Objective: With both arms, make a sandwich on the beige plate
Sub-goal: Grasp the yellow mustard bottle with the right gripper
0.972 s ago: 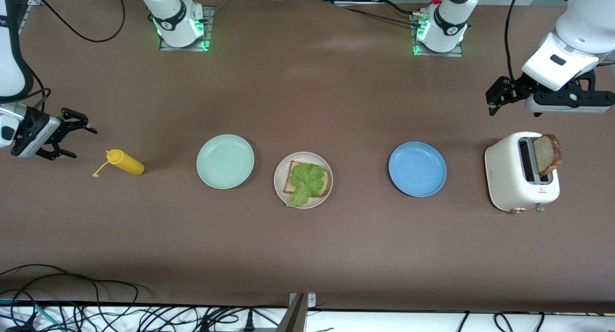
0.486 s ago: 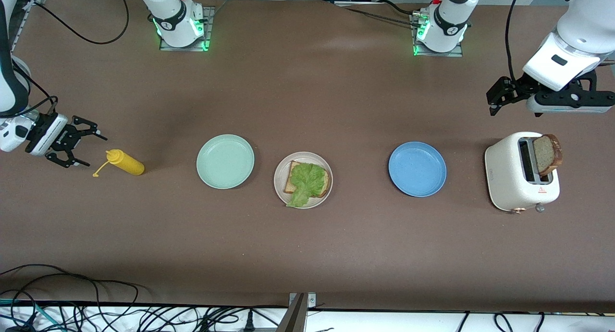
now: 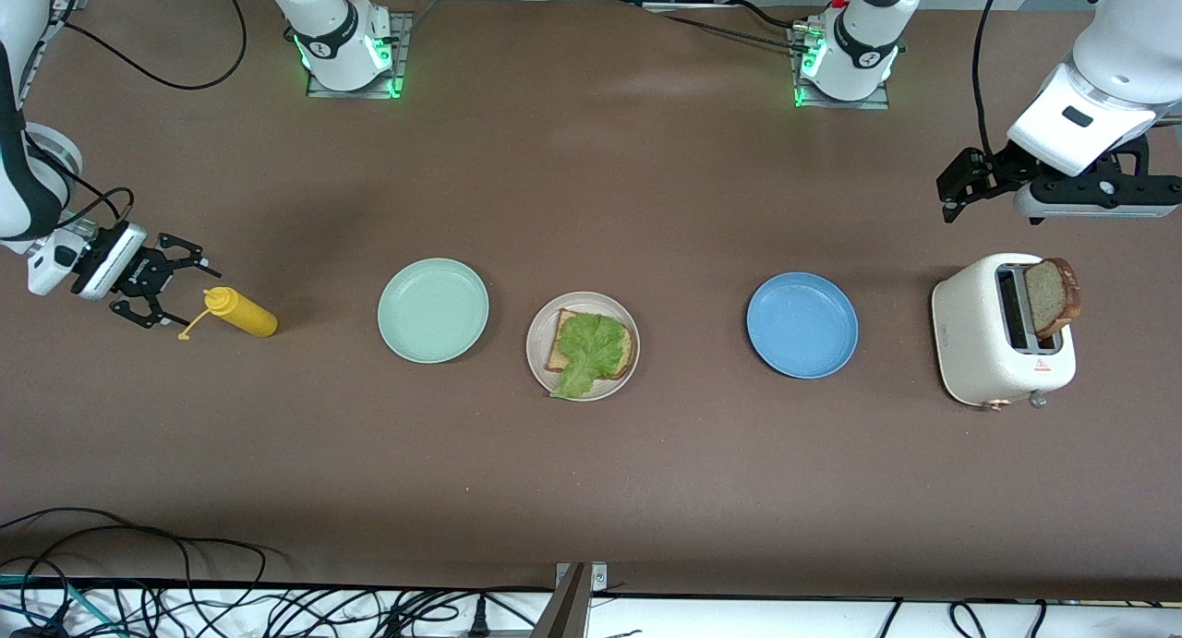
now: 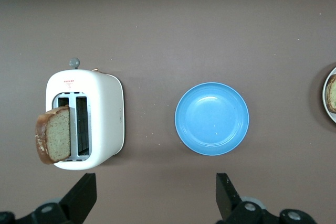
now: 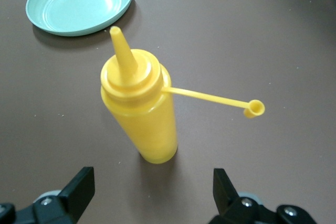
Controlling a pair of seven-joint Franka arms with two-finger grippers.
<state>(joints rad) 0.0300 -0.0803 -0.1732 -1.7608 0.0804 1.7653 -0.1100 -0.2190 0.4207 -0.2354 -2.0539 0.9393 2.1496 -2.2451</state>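
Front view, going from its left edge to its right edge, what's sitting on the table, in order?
yellow squeeze bottle → mint-green plate → beige plate with bread and lettuce → blue plate → white toaster with a bread slice

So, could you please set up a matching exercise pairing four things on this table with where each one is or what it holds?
Things:
1. round beige plate
2. white toaster
3. yellow squeeze bottle
4. round blue plate

States:
A. in front of the open right gripper
B. bare
C. holds bread and lettuce
D. bread slice sticks up from it

Pairs: 1-C, 2-D, 3-A, 4-B
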